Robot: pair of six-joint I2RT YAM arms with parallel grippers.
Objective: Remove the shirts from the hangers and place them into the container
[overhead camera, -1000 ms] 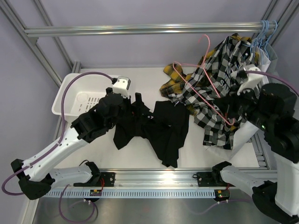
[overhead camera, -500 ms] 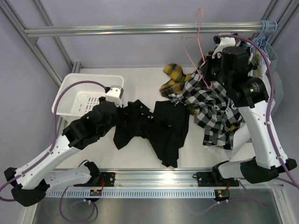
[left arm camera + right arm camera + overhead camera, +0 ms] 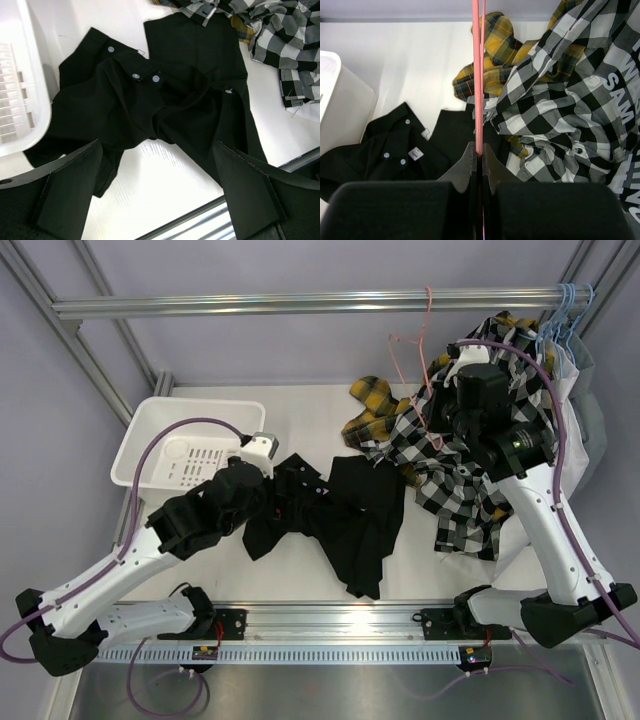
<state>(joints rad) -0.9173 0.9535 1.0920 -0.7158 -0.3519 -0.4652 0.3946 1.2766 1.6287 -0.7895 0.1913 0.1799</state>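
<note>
**Desk:** What are you seeing, biggest things first?

**Me:** I've got the white tabletop, with a long aluminium rail running left to right above its far side. The black-and-white checked shirt is heaped on the right of the table. Its far part rises towards the right end of the rail. The plain black shirt lies crumpled flat in the middle. Its left edge is right against the white rectangular plastic tub, which sits at the far left.

**Desk:** And the smaller pieces?

**Me:** A yellow-and-black plaid shirt is bunched on the far side, touching the checked one. A plain white shirt hangs at the far right. Above it, the light blue wire hangers are clustered on the rail's right end. The pink wire hanger stands up over the checked shirt, and from above its hook crosses the rail. I can't tell whether it actually hangs there.

**Desk:** Grippers?

**Me:** My right gripper is pinched tight on the pink wire, fingers pressed together around it. My left gripper hovers over the black shirt near the tub. Its jaws are spread wide, with nothing between them.
</note>
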